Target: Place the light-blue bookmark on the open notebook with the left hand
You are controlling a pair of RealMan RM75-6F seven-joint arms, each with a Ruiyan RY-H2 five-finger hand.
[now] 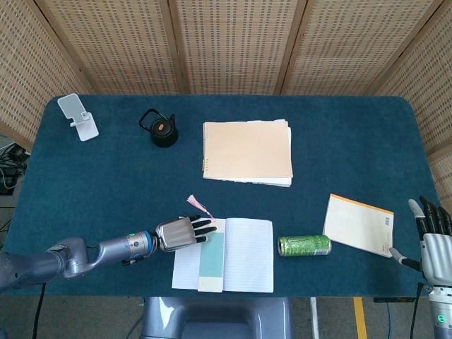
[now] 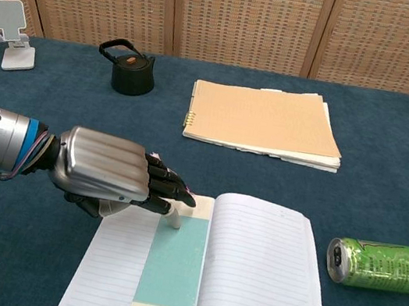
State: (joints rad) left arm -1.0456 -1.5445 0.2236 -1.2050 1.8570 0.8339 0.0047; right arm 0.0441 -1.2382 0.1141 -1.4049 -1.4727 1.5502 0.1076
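Observation:
The open notebook [image 1: 248, 256] [image 2: 262, 274] lies near the table's front edge. The light-blue bookmark [image 1: 210, 253] [image 2: 173, 262], cream at its near end, lies lengthwise on the left page beside the spine. Its pink tassel [image 1: 199, 205] trails onto the cloth beyond the top. My left hand [image 1: 180, 232] [image 2: 106, 174] reaches in from the left and presses on the bookmark's top end, with dark fingers over it and the thumb tucked under the palm. My right hand [image 1: 432, 233] hangs at the table's front right corner, fingers spread and holding nothing.
A green can [image 1: 304, 245] [image 2: 383, 266] lies on its side right of the notebook. Beyond it is a yellow-edged notepad [image 1: 359, 224]. A tan folder stack [image 1: 247, 151], a black teapot [image 1: 162, 129] and a white phone stand [image 1: 79, 117] sit farther back.

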